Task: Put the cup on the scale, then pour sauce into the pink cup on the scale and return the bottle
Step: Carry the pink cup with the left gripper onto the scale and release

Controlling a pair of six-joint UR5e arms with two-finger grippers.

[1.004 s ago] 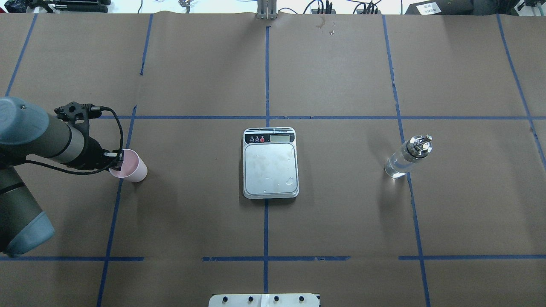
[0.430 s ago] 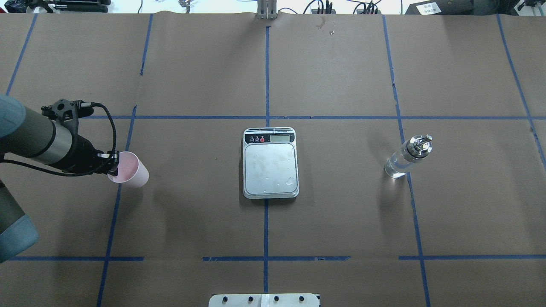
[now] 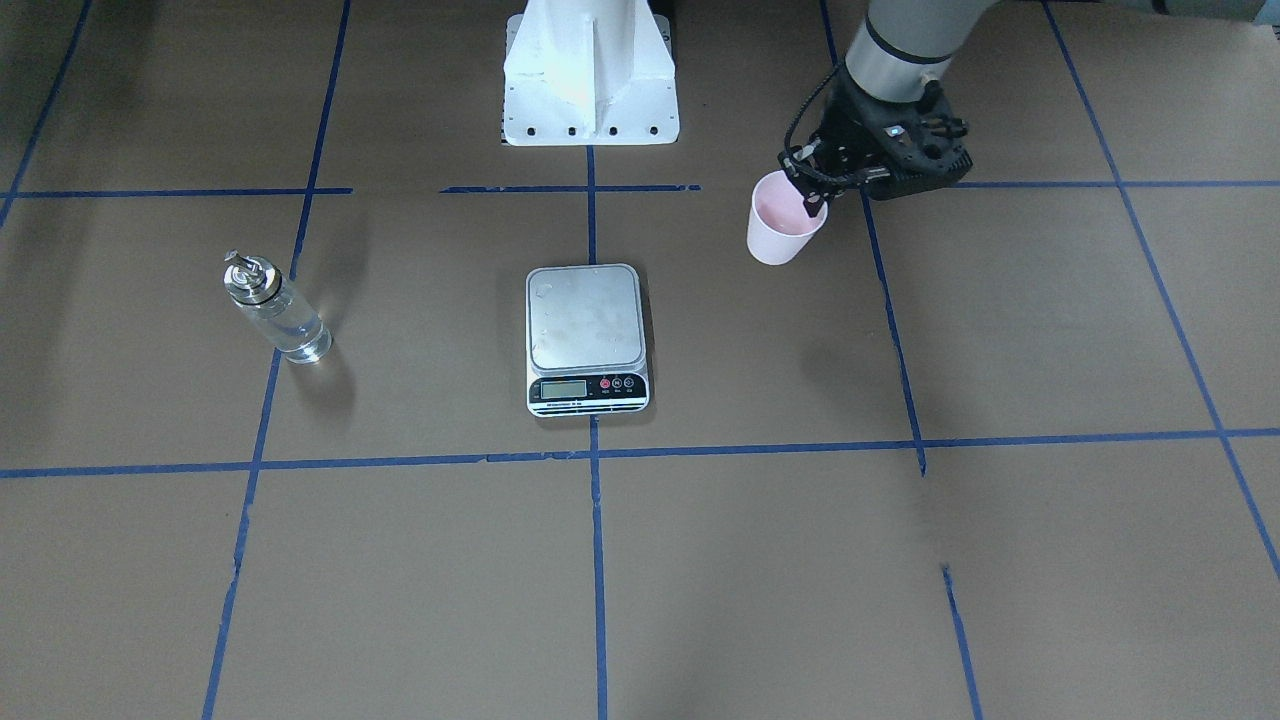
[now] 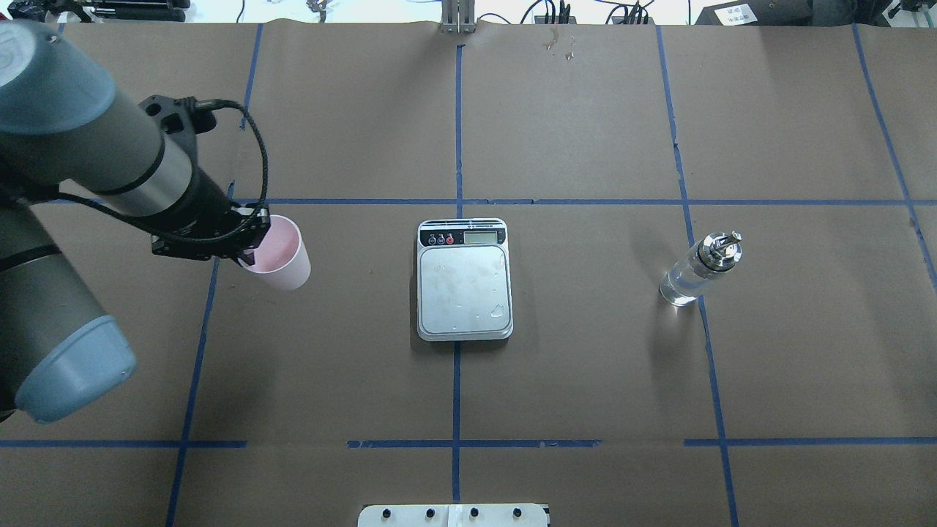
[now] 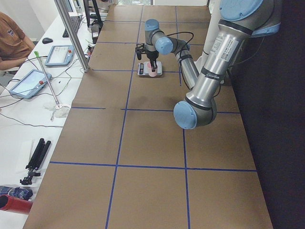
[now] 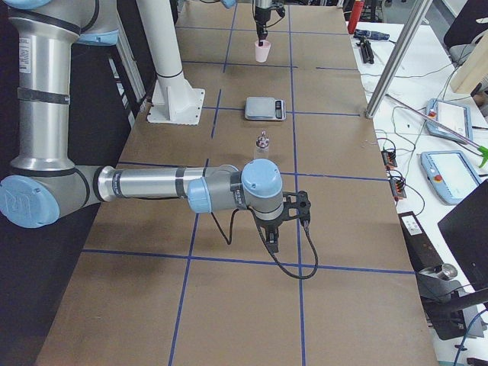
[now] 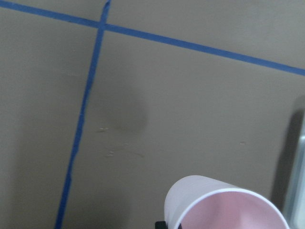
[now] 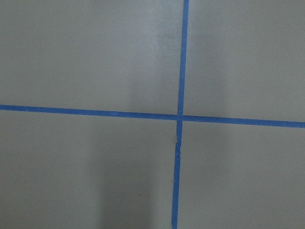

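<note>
Centre of table (image 4: 585,366): scale (image 4: 464,293). Left of it, cup (image 4: 284,260), raised off the surface (rim in left gripper (image 4: 252,250)). Well right of scale: bottle (image 4: 695,274), standing on table.

The left tool (image 3: 813,192) held the pink cup (image 3: 778,236) by its rim, well apart from the scale (image 3: 585,320) and the bottle (image 3: 274,310).

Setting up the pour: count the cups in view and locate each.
1. The pink cup is gripped at its rim by the left gripper, on the robot's left of the scale, not on it. No other shows.
</note>
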